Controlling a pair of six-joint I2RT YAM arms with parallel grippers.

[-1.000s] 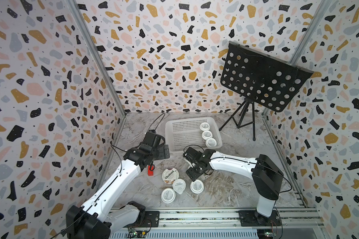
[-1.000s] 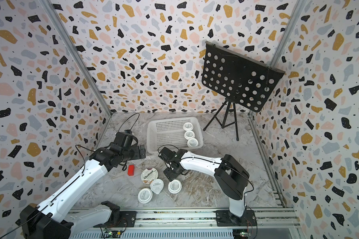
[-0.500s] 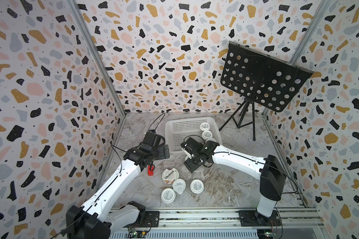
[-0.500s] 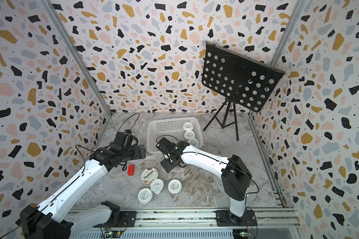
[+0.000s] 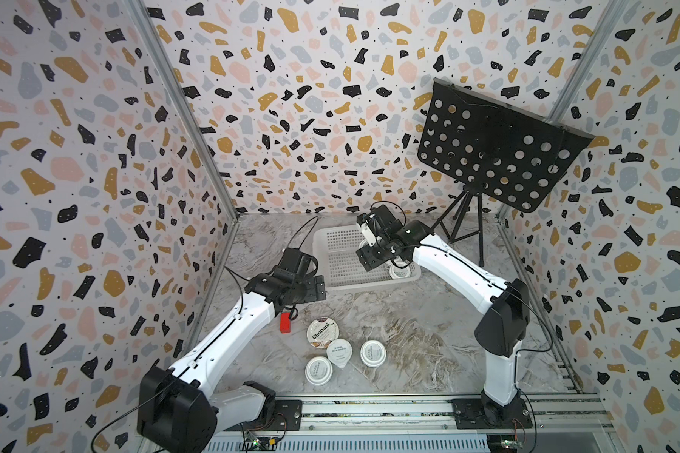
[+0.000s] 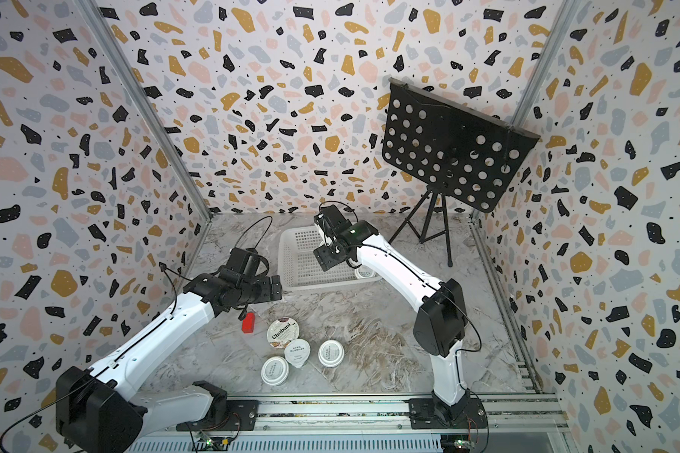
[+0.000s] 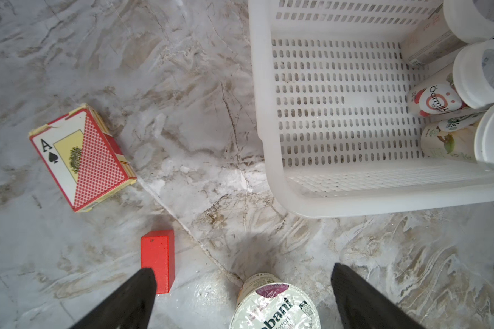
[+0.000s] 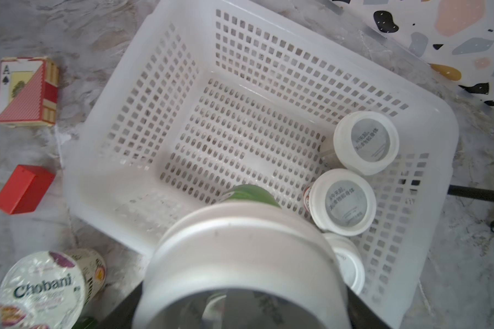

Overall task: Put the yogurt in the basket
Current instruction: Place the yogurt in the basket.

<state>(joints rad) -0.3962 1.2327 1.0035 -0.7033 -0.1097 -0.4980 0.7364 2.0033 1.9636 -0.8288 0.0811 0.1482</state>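
**Enclosure.** Terrazzo-print walls (image 5: pixel 291 117) close in the work area on three sides. A black music stand (image 5: pixel 495 149) occupies the far right corner, well apart from the task.

**Surface.** The table (image 5: pixel 409 333) is grey, marbled, flat and hard. Upright cups should stand stable on it.

**Basket** (image 5: pixel 336 251). It sits at the far centre of the table. Three cups (image 8: pixel 343 202) stand upright in a row along one side wall. The rest of the floor is bare grid.

**Right gripper** (image 5: pixel 371 248). It is clamped on a cup (image 8: pixel 240 256) above the basket, just beside the row. The cup's axis is upright, with the lid toward the wrist camera and the green body below. Judged step: release. Bare floor appears to lie beneath the cup and away from the row, so the move needed is straight down, clear of the nearest standing cup.

**Left gripper** (image 7: pixel 241 270). Its jaws are apart and empty, and it hovers above the Chobani cup (image 5: pixel 322 332). This arm is the nearer one to the yogurt on the table.

**Cups on the table.** These are the Chobani cup, a foil-lidded cup (image 5: pixel 339 352) just beside it, and two plain cups (image 5: pixel 373 353). All are upright, toward the front edge.

**Non-task items.** A card box (image 7: pixel 80 156) and a red block (image 5: pixel 286 322).
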